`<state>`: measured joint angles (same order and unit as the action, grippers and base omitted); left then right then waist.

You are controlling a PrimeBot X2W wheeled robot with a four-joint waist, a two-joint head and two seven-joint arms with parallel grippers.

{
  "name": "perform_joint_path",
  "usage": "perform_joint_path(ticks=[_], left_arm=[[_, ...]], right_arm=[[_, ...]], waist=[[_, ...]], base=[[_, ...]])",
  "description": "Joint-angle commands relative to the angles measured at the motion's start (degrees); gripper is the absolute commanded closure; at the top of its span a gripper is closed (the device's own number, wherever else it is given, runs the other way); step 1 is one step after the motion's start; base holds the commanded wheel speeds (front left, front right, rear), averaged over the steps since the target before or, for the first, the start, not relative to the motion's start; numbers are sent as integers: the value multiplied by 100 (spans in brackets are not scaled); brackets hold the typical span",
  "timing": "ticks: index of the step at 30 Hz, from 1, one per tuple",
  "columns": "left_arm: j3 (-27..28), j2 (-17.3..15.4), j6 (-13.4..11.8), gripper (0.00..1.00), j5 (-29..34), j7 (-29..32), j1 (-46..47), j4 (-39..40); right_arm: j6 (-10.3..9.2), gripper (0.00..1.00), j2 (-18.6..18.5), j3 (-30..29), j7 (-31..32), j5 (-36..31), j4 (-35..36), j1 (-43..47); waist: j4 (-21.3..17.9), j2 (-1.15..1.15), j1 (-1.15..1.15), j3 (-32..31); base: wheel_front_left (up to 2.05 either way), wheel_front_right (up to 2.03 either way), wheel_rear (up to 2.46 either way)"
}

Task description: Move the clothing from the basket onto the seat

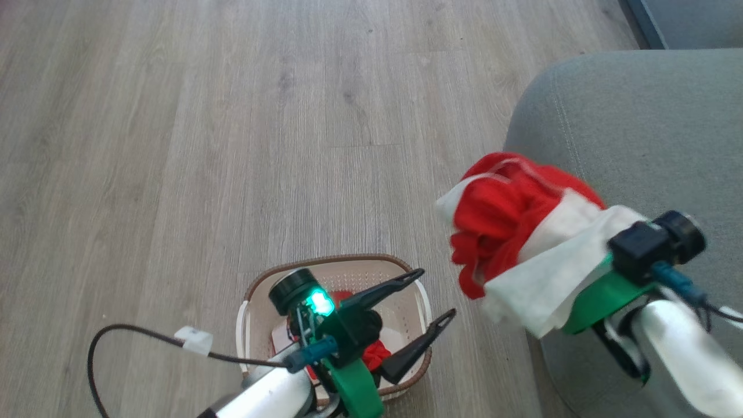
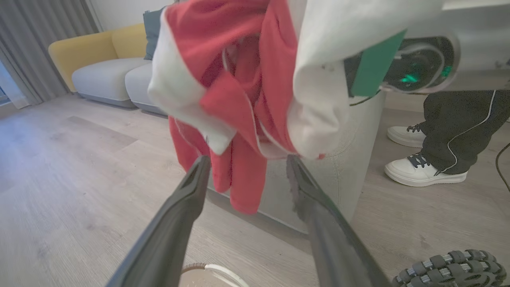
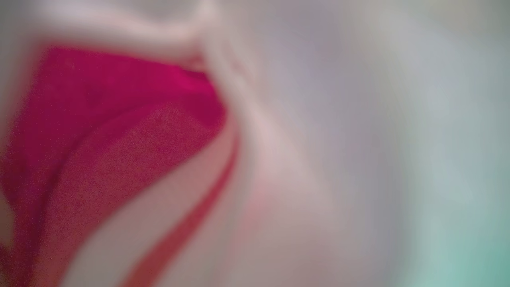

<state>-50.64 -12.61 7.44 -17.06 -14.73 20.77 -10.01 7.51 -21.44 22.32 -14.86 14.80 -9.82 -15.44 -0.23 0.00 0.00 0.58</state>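
While one garment (image 1: pixel 505 215) hangs off the right gripper (image 1: pixel 601 299) at the left edge of the seat (image 1: pixel 638 128), nothing is set down yet; its fingers are buried in cloth, closed on it. Second garment (image 1: pixel 377 353) lies in the basket (image 1: pixel 348 258), left gripper (image 1: pixel 436 293) above, fingers apart.

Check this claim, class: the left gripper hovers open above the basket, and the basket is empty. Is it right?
Not quite. The left gripper does hover open above the basket, but the basket is not empty: the head view shows a red garment lying inside it.
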Motion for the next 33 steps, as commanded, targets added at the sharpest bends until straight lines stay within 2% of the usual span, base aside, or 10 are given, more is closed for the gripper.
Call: perform_joint_path(ticks=[1, 8, 16, 33], left_arm=[[279, 15, 4, 0, -48, -27, 106, 108], [667, 161, 4, 0, -205, -27, -259, -7], [593, 224, 4, 0, -88, -27, -464, -195], [505, 460, 4, 0, -34, -27, -730, -151]], right_arm=[[-2, 100, 10, -87, -14, 53, 158, -1], [-2, 100, 115, -730, -14, 155, 182, 264], [-2, 100, 251, -1360, -14, 92, 247, 557], [-2, 100, 431, -1697, -14, 24, 250, 751]], waist=[[3, 0, 0, -7], [21, 0, 0, 9], [76, 0, 0, 139], [46, 0, 0, 242]], base=[[0, 0, 0], [0, 0, 0], [0, 0, 0], [0, 0, 0]])
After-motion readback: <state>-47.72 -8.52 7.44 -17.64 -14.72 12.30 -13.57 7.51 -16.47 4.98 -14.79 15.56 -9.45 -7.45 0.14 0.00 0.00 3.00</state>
